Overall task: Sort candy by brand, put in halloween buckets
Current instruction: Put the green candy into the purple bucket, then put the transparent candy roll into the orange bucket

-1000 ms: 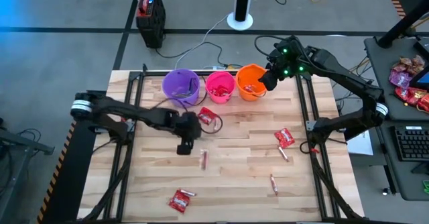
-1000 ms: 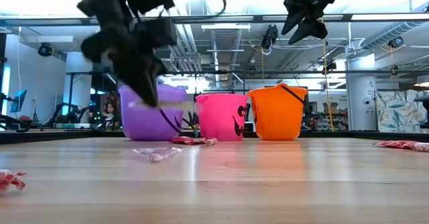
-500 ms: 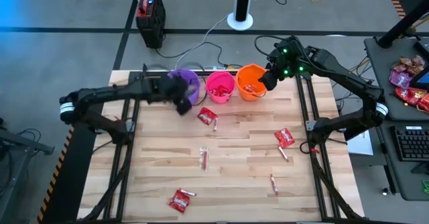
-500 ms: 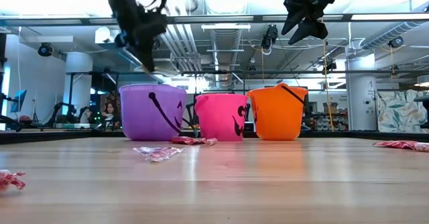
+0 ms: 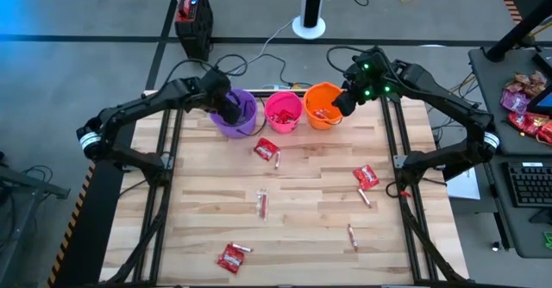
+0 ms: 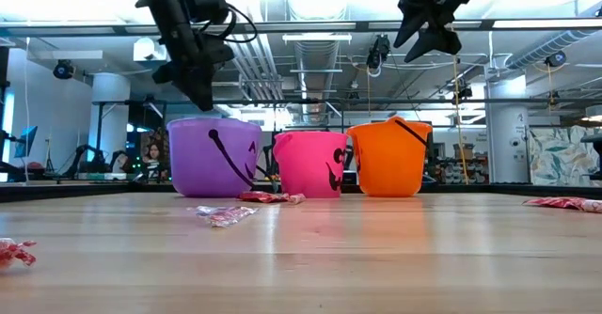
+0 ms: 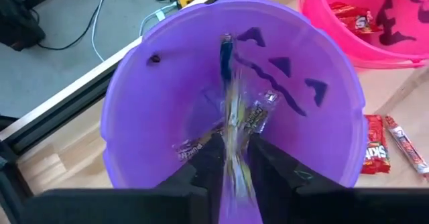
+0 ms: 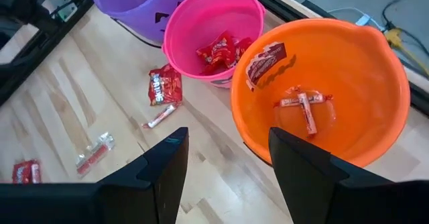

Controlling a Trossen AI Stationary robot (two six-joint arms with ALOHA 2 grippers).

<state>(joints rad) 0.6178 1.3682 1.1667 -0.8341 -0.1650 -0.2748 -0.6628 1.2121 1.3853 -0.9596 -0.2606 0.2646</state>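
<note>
My left gripper (image 5: 229,107) (image 6: 200,96) hangs just above the purple bucket (image 5: 235,114) (image 7: 120,110), opening to let go of a thin greenish candy stick (image 7: 229,96). A few wrapped sticks lie on that bucket's floor. My right gripper (image 5: 342,101) (image 8: 228,177) hovers open above the orange bucket (image 5: 323,105) (image 8: 375,70), which holds pink-white sticks. The pink bucket (image 5: 283,111) (image 8: 201,16) stands between them with red packets inside. More candy lies loose on the table: red packets (image 5: 266,149) (image 5: 366,177) (image 5: 232,257) and sticks (image 5: 261,203) (image 5: 352,234). My left gripper is releasing the greenish stick from between its two fingers (image 7: 209,158), coming from above and pointing down. The stick runs on in line with the fingers and is clear over the inside of the purple bucket.
The three buckets stand in a row near the table's far edge (image 5: 259,88). A black frame rail (image 5: 164,141) runs along each side of the table. Bare wood lies between the scattered candy in the table's middle and near part.
My left gripper has risen from just above the table's middle and swung toward the far edge, ending over the purple bucket with the stick being released from its fingers. My right gripper has stayed over the orange bucket.
</note>
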